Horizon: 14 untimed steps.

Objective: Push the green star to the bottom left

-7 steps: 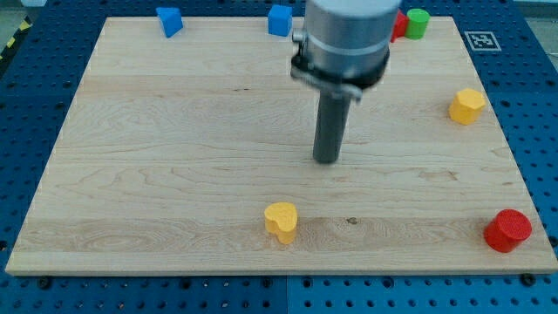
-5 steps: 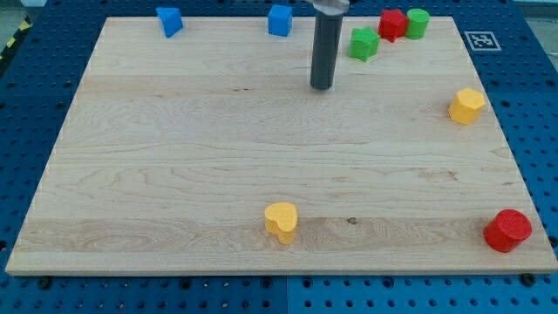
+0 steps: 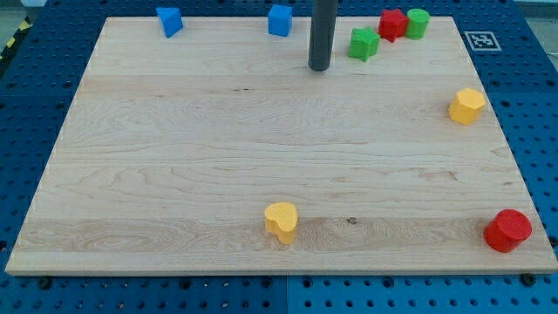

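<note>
The green star [image 3: 364,43] lies near the top edge of the wooden board [image 3: 174,174], right of the middle. My tip [image 3: 319,68] rests on the board a short way to the star's left and slightly below it, not touching it. The rod rises straight out of the view's top.
A red block [image 3: 392,23] and a green cylinder [image 3: 418,23] sit just right of the star. Two blue blocks [image 3: 169,20] [image 3: 280,19] lie along the top edge. A yellow block [image 3: 466,105] is at the right, a yellow heart [image 3: 282,221] at bottom centre, a red cylinder [image 3: 507,230] at bottom right.
My tip has moved from the board's middle up toward the top edge, ending left of the green star. The arm's body has left the view. No block has moved.
</note>
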{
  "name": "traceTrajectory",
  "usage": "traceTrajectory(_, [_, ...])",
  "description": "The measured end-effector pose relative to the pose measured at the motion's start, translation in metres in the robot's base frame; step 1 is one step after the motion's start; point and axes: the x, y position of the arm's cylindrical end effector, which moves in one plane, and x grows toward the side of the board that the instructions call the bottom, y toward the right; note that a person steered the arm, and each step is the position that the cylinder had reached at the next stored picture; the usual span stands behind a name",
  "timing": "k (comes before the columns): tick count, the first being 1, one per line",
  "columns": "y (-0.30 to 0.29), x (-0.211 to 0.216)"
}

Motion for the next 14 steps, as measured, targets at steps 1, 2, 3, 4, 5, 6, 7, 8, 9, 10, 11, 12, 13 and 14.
traceTrajectory(1, [0.0, -0.032])
traceTrajectory(2, [0.016, -0.063])
traceTrajectory(3, [0.073, -0.069])
traceTrajectory(4, [0.106, -0.065])
traceTrajectory(5, [0.101, -0.057])
traceTrajectory(6, [0.079, -0.037])
traceTrajectory(7, [0.057, -0.009])
traceTrajectory(8, [0.03, 0.019])
traceTrajectory(9, [-0.011, 0.039])
traceTrajectory(10, [-0.051, 0.059])
traceTrajectory(11, [-0.085, 0.089])
traceTrajectory(12, [-0.119, 0.112])
traceTrajectory(13, [-0.154, 0.119])
traceTrajectory(14, [-0.184, 0.121])
